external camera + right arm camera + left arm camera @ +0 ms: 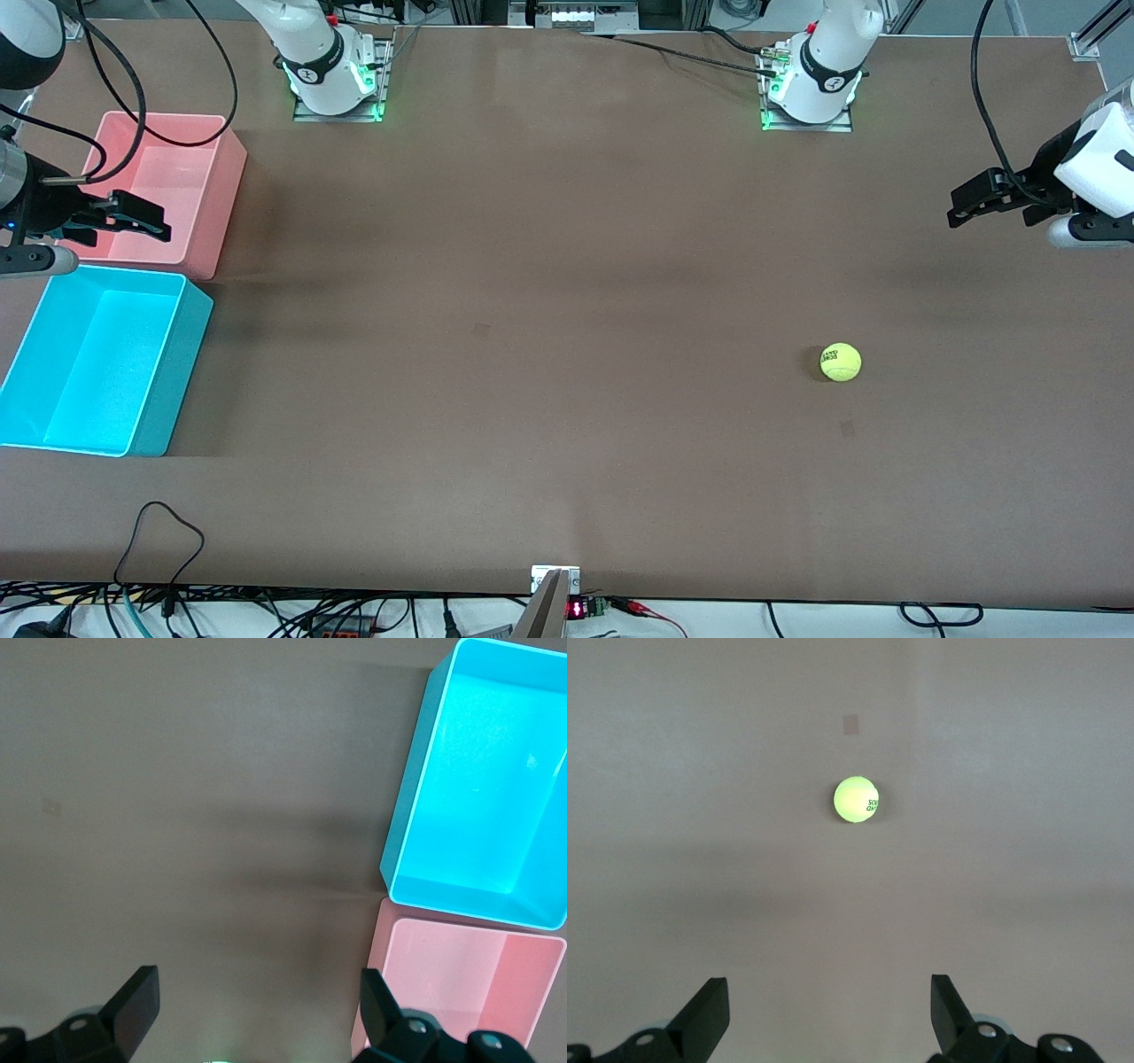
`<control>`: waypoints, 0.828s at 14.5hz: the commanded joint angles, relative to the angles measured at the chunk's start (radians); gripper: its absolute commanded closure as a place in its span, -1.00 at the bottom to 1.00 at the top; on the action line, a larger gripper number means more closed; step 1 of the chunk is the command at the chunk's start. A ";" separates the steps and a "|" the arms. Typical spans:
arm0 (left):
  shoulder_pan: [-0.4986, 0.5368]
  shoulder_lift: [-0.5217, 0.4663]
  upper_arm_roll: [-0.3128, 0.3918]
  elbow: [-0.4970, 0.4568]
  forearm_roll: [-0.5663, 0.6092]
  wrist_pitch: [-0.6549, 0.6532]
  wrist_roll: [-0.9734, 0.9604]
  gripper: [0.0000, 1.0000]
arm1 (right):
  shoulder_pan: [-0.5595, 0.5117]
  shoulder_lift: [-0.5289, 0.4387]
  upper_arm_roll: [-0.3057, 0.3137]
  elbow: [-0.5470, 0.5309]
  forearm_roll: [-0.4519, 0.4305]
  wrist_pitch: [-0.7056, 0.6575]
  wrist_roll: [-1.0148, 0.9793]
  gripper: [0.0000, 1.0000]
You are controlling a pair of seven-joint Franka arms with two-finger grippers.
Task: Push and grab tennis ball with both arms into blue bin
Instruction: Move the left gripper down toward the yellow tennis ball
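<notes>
Tennis ball (pixel 840 361) sits alone on the bare brown table (pixel 532 354), lower right of the front view, toward my left arm's end; dark lettering faces the right arm's end.

My left gripper (pixel 970 204) hangs in the air at the right edge of the front view, fingers spread wide, nothing between them. In the left wrist view the ball (pixel 856 800) shows upper centre, well apart from the fingertips (pixel 709 1005).

My right gripper (pixel 133 217) hovers at the left edge over the pink bin (pixel 226 190), fingers wide apart, holding nothing.

Blue bin (pixel 177 372) stands just beside the pink one, nearer the front camera, at lower left; interior bare in the right wrist view (pixel 416 806).
</notes>
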 commanded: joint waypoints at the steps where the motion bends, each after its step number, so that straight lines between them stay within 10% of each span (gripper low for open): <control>1: 0.003 -0.031 -0.001 -0.038 -0.004 0.015 0.005 -1.00 | 0.011 -0.025 0.001 -0.020 0.011 -0.003 0.012 -1.00; 12: -0.004 0.250 0.001 0.090 0.005 0.064 0.025 -1.00 | 0.021 -0.065 0.000 -0.073 0.012 0.001 0.018 -1.00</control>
